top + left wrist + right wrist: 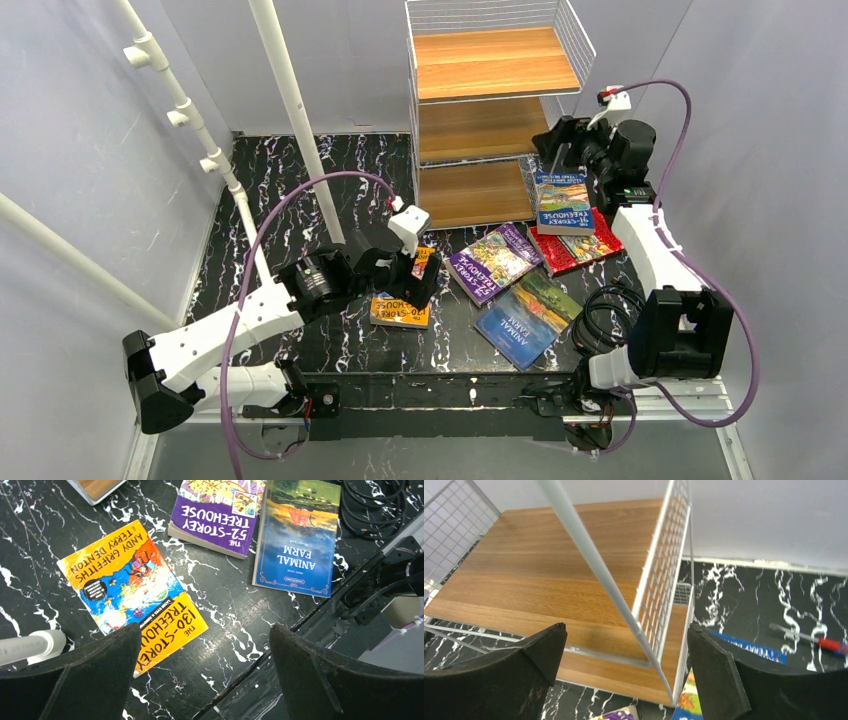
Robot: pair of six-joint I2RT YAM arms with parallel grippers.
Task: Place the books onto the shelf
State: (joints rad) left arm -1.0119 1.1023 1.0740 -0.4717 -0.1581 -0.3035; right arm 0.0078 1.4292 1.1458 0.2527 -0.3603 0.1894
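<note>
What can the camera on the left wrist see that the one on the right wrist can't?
Only the left wrist view: an orange book and the Animal Farm book, flat on the table. Only the right wrist view: the shelf's wire mesh, and a red-handled tool. Both: the black marbled table, and each arm's own open gripper, left gripper or right gripper.

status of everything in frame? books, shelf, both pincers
Left pincer: open, empty.
Right pincer: open, empty.
Shelf: upright, visible boards bare.
Orange book: flat on table, face up.
Purple book: flat, face up.
Animal Farm: flat, face up.
Red book: on table, partly covered.
Blue book: lying on red book.
</note>
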